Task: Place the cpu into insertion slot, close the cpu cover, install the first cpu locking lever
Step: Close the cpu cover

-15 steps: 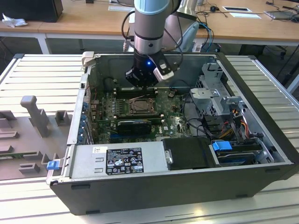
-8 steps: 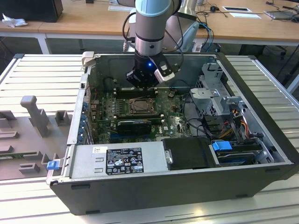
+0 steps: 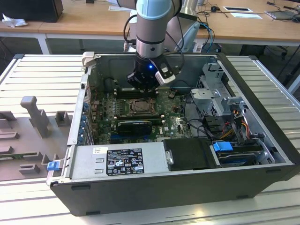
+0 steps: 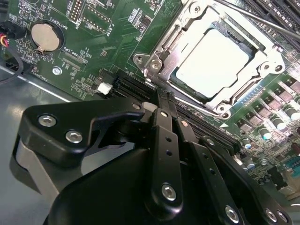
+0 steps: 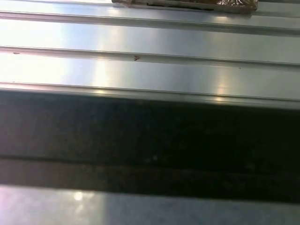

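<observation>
End effector (image 4: 161,101) hangs with its tips pinched together on nothing, just short of the cpu (image 4: 213,58), which I see seated under the closed cpu cover (image 4: 267,61).

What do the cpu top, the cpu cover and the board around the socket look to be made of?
The cpu top looks like matte silver-grey metal, reflecting a soft pale glare. The cpu cover around it looks like bright stamped steel, with sharp highlights on its bent edges. The motherboard is glossy green laminate with printed traces, probably fibreglass.
</observation>
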